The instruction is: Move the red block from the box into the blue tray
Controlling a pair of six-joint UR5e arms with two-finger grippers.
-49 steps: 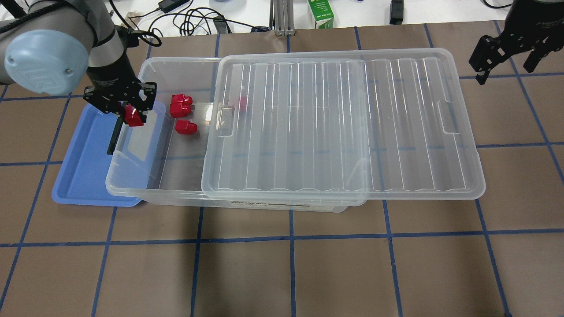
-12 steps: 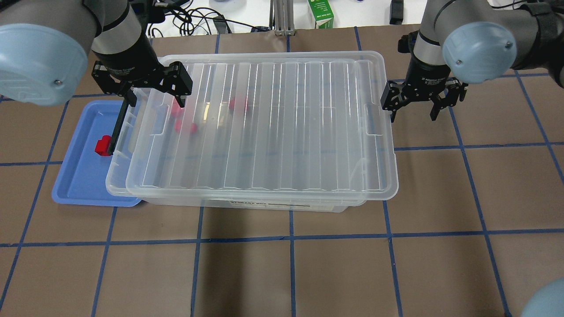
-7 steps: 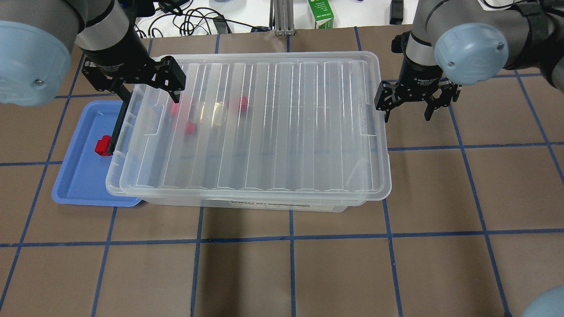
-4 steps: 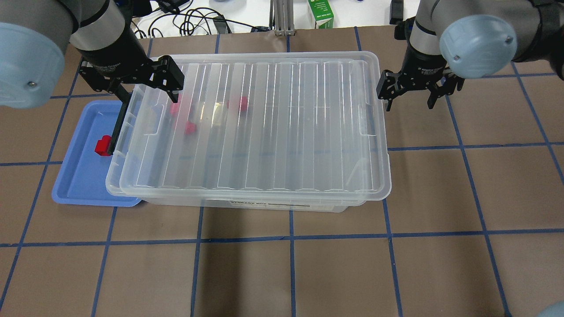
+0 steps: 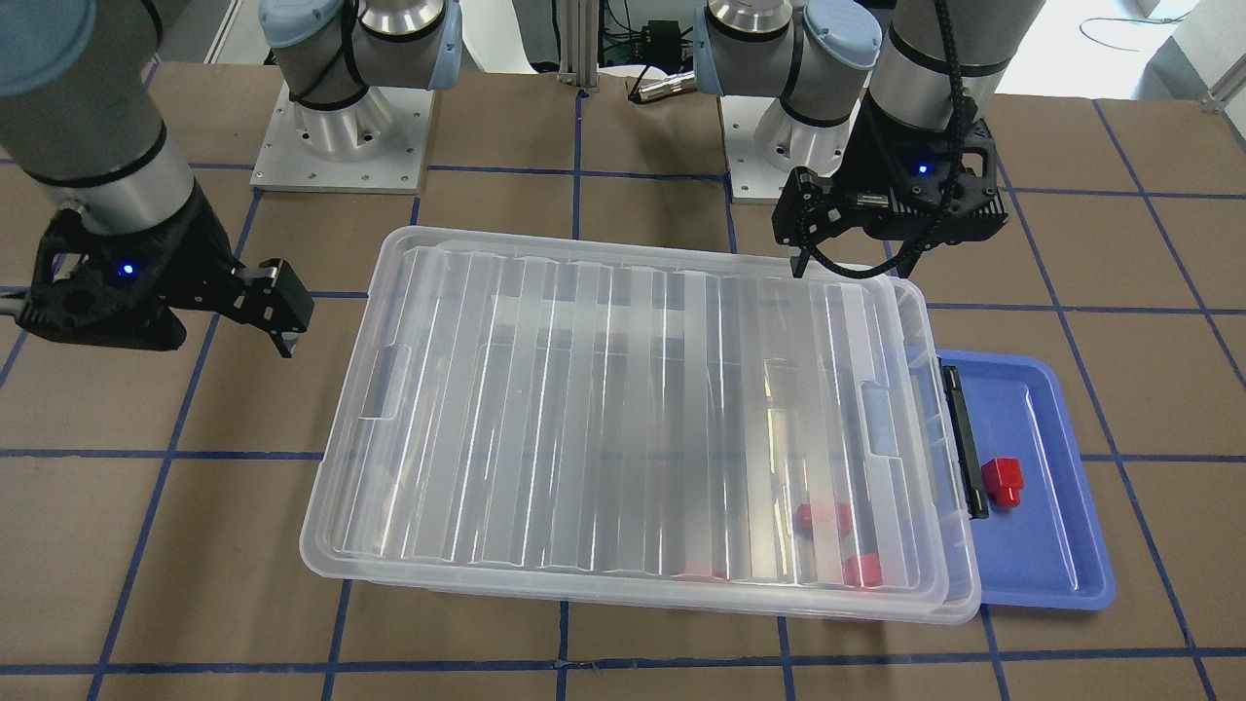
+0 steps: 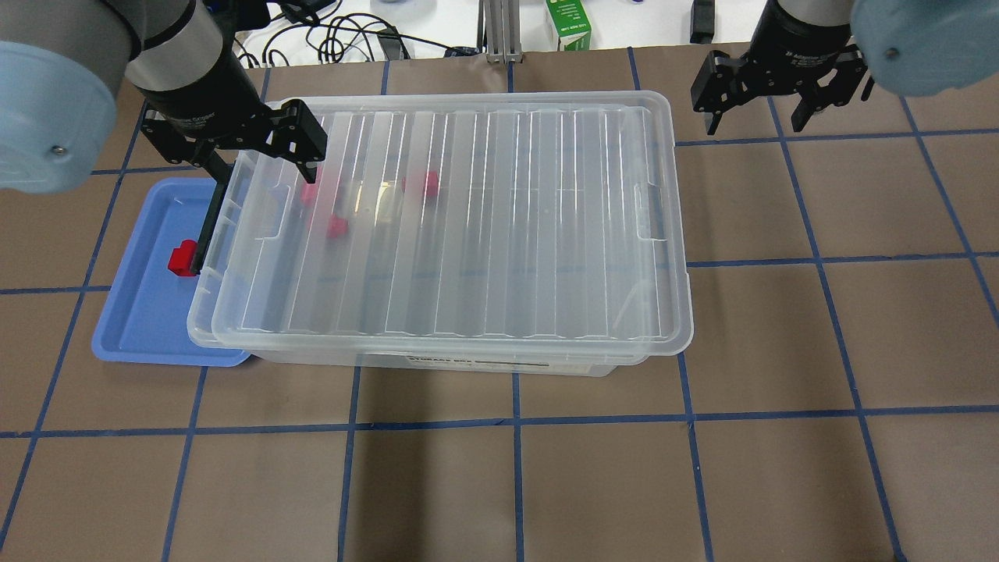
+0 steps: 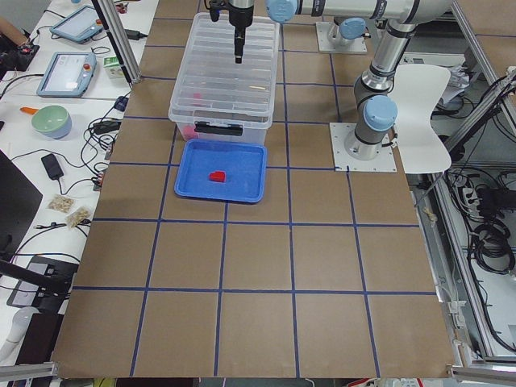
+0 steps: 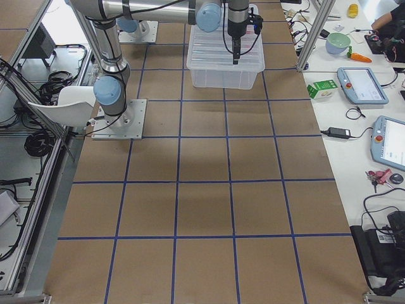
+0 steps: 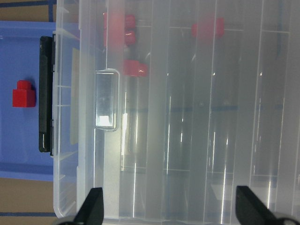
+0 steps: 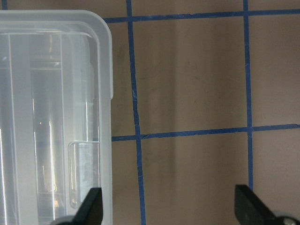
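Observation:
One red block (image 6: 183, 259) lies in the blue tray (image 6: 140, 312), next to the box's black latch (image 6: 207, 226); it also shows in the front view (image 5: 1003, 482) and the left wrist view (image 9: 23, 95). The box (image 6: 437, 363) has its ribbed lid (image 6: 468, 226) over it. Several more red blocks (image 6: 425, 183) show blurred through the lid. My left gripper (image 6: 234, 148) is open and empty above the box's left end. My right gripper (image 6: 769, 105) is open and empty above bare table, beyond the box's far right corner.
The box overlaps the blue tray's right edge. A green carton (image 6: 568, 23) and cables (image 6: 335, 35) lie past the table's far edge. Brown table with blue tape lines stretches in front of and to the right of the box.
The left gripper released the red block into the tray, and the lid slid left over the box. In the last second the right gripper moved back and right, away from the lid.

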